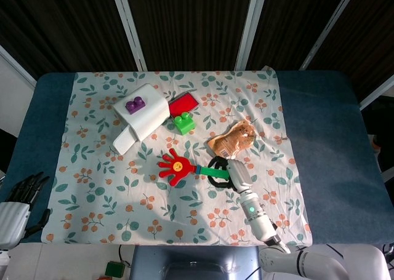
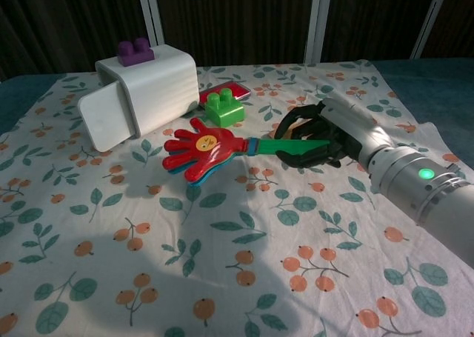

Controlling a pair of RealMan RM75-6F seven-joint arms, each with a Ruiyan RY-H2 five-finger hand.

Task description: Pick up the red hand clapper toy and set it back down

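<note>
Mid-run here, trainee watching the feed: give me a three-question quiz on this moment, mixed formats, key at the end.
1. True or false: the right hand grips the red hand-shaped plastic clapper toy by its green handle.
2. What sits on top of the white rounded box? A) purple toy brick B) green toy brick C) snack packet
3. Fill in: the left hand holds ____.

Key: 1 true. 2 A, the purple toy brick. 3 nothing.

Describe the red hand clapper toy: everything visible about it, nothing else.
The red hand clapper toy looks like glossy plastic: a flat red hand with spread fingers and a small yellow smiley face on the palm, a blue layer showing beneath, and a green handle. The right hand grips that handle. The toy is lifted, roughly level, casting a shadow on the floral tablecloth, in front of the green block. Nothing else touches it.
</note>
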